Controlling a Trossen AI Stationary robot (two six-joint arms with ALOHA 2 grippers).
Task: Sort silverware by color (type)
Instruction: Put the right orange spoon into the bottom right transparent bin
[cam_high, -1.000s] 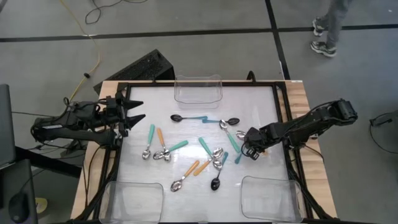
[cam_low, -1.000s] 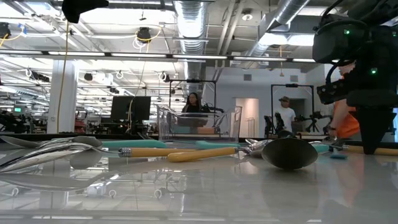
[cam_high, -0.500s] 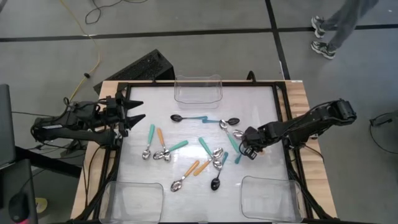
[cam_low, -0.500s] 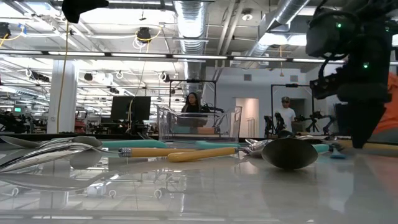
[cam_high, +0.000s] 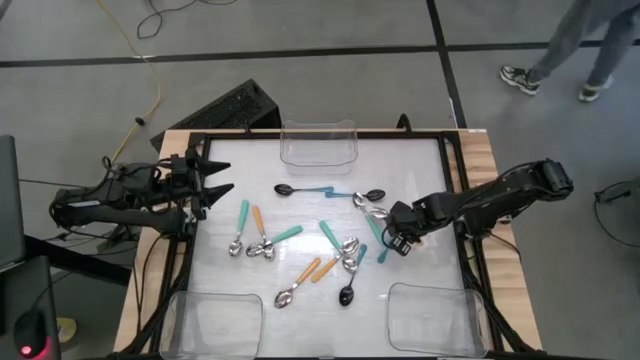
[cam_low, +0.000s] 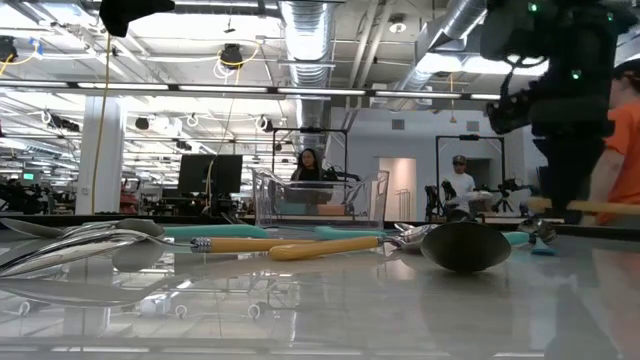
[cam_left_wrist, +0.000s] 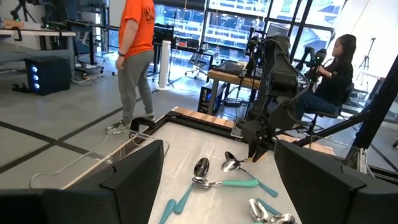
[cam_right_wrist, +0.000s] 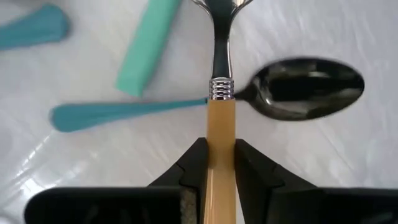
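My right gripper (cam_high: 400, 240) hangs over the table's right part, shut on an orange-handled spoon (cam_right_wrist: 221, 93) with a silver bowl. Below it lie a black-bowled spoon (cam_right_wrist: 308, 87) and teal handles (cam_right_wrist: 146, 46). The other silverware lies flat mid-table: teal-handled spoons (cam_high: 241, 222), orange-handled ones (cam_high: 320, 268) and three black-bowled ones (cam_high: 347, 293). My left gripper (cam_high: 215, 178) waits open at the table's left edge, pointing level, with nothing between its fingers. My right gripper pinches the spoon's orange handle (cam_right_wrist: 221, 134) between its two fingers, a little behind the silver collar. The fingers come from above, pointing down, one on each side of the handle. The spoon lies about level, its handle (cam_low: 595, 207) lifted clear of the table.
Three clear plastic bins stand at the edges: one at the far middle (cam_high: 319, 143), one near left (cam_high: 210, 320), one near right (cam_high: 435, 318). A black frame (cam_high: 455, 190) rims the white top. A person (cam_high: 575, 45) walks past the far right corner.
My right gripper has risen, staying shut on the orange-handled spoon. The spoon's handle lay on the table a second ago and now hangs level above it. The person beyond the far edge has walked to the right.
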